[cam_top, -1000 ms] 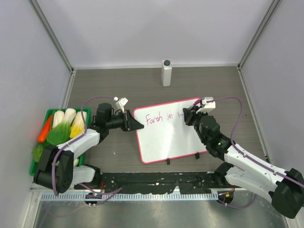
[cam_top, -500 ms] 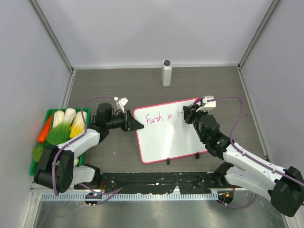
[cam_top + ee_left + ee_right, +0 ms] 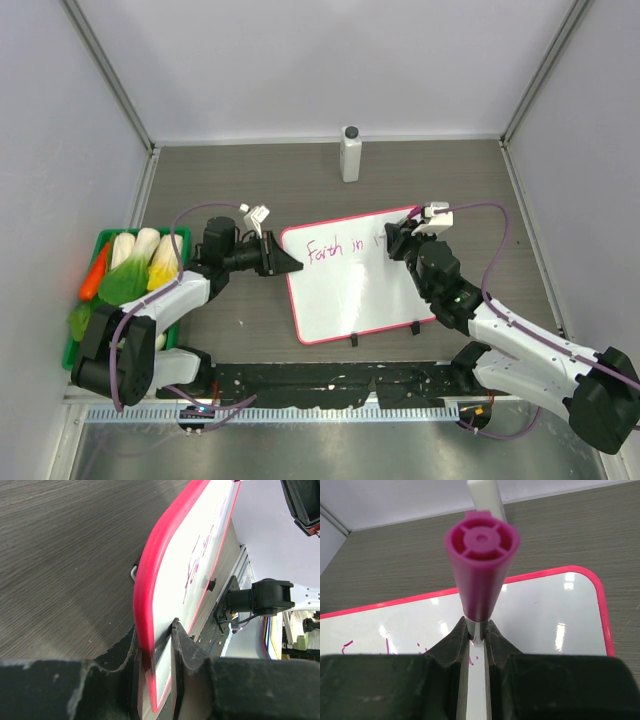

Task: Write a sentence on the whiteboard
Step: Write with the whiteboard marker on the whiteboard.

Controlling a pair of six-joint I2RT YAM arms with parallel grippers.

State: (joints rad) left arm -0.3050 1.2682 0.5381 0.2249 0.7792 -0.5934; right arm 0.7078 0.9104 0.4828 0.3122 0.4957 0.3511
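The stiff, probably light board [image 3: 350, 290] was clamped at its rim by the left gripper [image 3: 156, 632]; the right gripper [image 3: 476, 632] pinched a marker [image 3: 481, 565].

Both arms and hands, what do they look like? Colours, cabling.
Both arms match: the left arm and right arm have white shells with black joints, and a purple cable loops along each. The left hand and right hand are black, two-fingered, with a small white camera block behind each.
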